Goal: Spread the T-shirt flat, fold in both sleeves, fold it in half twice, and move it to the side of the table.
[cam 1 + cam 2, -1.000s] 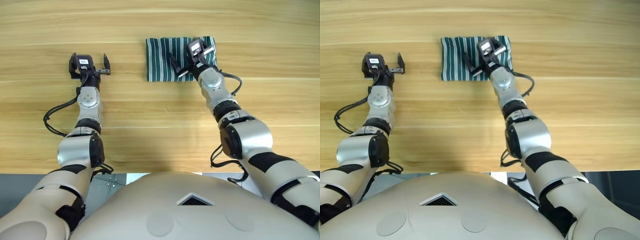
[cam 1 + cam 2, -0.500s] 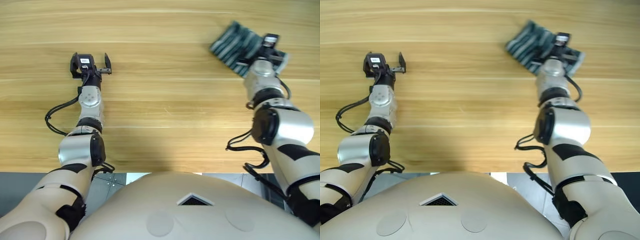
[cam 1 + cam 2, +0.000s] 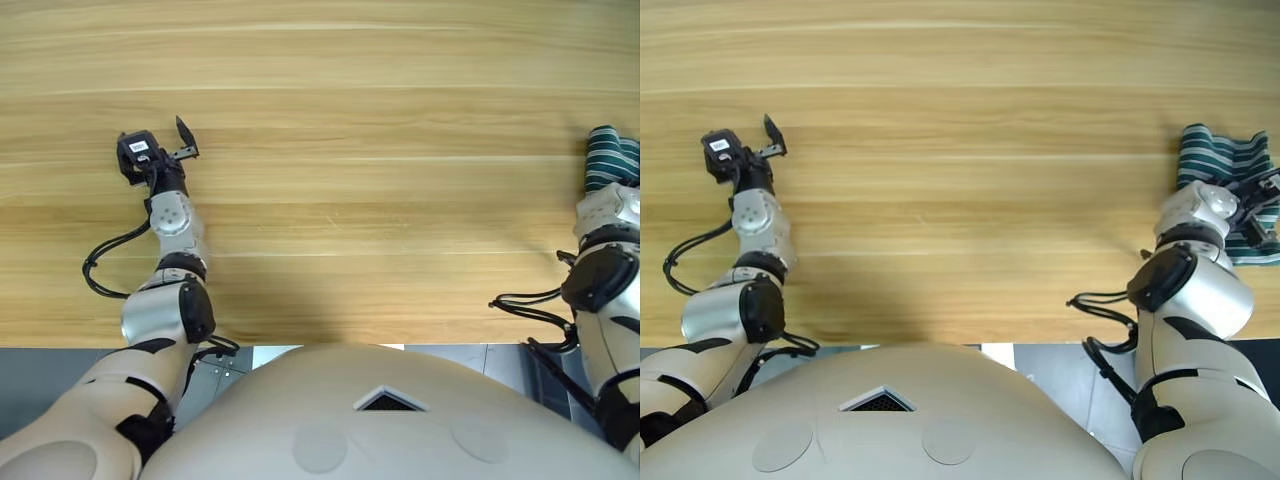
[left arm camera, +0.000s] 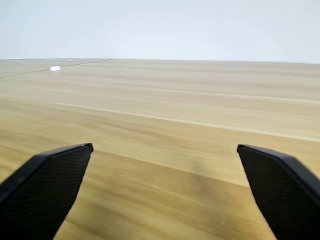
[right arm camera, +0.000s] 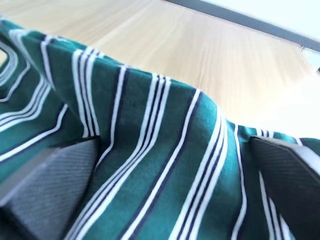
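The folded green T-shirt (image 3: 1223, 170) with white stripes lies bunched on the right side of the wooden table (image 3: 380, 200). My right gripper (image 5: 175, 142) rests on top of it, open, its two fingers set wide apart with the striped cloth (image 5: 160, 150) spread between them. My left gripper (image 4: 165, 146) is over bare wood on the left side of the table. It is open with nothing between its fingers, far from the shirt.
The table's near edge runs just in front of both arms. Its right edge is well beyond the T-shirt. A small white object (image 4: 55, 68) lies far off on the wood in the left wrist view.
My right arm has swept the folded T-shirt from the middle back of the table to its right side. My left gripper has shifted slightly left and turned.
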Robot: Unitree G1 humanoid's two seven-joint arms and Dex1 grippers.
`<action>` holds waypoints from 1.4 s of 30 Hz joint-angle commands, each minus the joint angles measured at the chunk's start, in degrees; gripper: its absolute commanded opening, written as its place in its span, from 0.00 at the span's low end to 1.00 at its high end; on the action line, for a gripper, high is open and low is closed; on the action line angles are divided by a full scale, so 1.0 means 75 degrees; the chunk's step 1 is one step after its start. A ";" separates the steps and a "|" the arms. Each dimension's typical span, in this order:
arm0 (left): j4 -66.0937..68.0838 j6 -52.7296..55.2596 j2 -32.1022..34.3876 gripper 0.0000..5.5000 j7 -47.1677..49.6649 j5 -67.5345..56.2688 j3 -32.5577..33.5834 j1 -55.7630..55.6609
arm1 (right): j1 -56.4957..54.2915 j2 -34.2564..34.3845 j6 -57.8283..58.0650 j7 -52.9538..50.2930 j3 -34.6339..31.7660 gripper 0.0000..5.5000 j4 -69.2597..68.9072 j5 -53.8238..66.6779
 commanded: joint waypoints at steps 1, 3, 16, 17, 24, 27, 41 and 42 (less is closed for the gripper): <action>0.0250 0.0172 -0.0086 0.97 0.0419 0.0058 -0.0009 0.0332 | -0.0864 -0.0024 -0.0945 -0.0534 0.0984 0.98 -0.0028 -0.1015; 0.0039 -0.0184 -0.0118 0.97 0.1306 0.0910 -0.0633 0.0021 | -0.1688 0.0255 -0.1913 -0.0017 0.1706 0.98 -0.0244 -0.1574; -0.0785 -0.1879 -0.2340 0.97 0.2000 0.2666 -0.2916 0.0954 | 0.1203 0.4665 -0.5130 0.3005 0.5552 0.98 -0.1604 -0.3578; -0.0828 -0.1900 -0.2356 0.97 0.1922 0.2608 -0.2910 0.1047 | 0.1312 0.4696 -0.5164 0.2964 0.5614 0.98 -0.1691 -0.3594; -0.1248 -0.1803 -0.2402 0.97 0.1813 0.2114 -0.2659 0.1636 | 0.1919 0.4594 -0.5215 0.2536 0.5888 0.98 -0.2410 -0.3821; -0.1502 -0.1524 -0.2395 0.97 0.1734 0.1947 -0.2602 0.1898 | 0.2392 0.4534 -0.5042 0.2518 0.5837 0.98 -0.2930 -0.3772; -0.5196 -0.0229 -0.2524 0.97 0.0682 0.1228 -0.3004 0.3676 | 0.4151 0.4270 -0.4614 0.2547 0.6089 0.98 -0.6160 -0.4313; -0.5401 -0.0132 -0.2494 0.97 0.0603 0.1284 -0.3083 0.3647 | 0.4080 0.4264 -0.4565 0.2567 0.6087 0.98 -0.6215 -0.4306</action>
